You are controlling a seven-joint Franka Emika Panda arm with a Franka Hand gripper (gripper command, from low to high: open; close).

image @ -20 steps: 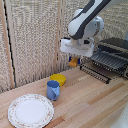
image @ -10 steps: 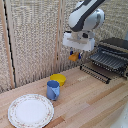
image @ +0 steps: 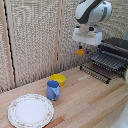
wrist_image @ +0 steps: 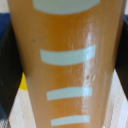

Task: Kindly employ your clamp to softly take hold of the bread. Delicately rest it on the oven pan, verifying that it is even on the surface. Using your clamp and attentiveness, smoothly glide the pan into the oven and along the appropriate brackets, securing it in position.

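My clamp (image: pixel 84 50) hangs in the air at the exterior view's upper right, shut on the bread (image: pixel 80 51), a small orange piece between the dark fingers. The wrist view is nearly filled by the bread (wrist_image: pixel 67 65), orange with pale stripes. The oven pan (image: pixel 111 62), a dark rack of thin bars, sticks out from the oven (image: pixel 118 44) to the exterior view's right of the clamp. The bread is above the table, just off the pan's near end and apart from it.
A yellow bowl (image: pixel 58 78) and a blue mug (image: pixel 53 90) stand on the wooden table (image: pixel 90 102) below the clamp, toward the exterior view's left. A patterned white plate (image: pixel 30 110) lies at the front left. A woven screen stands behind.
The clamp has risen and moved toward the exterior view's right, nearer the oven pan, carrying the bread.
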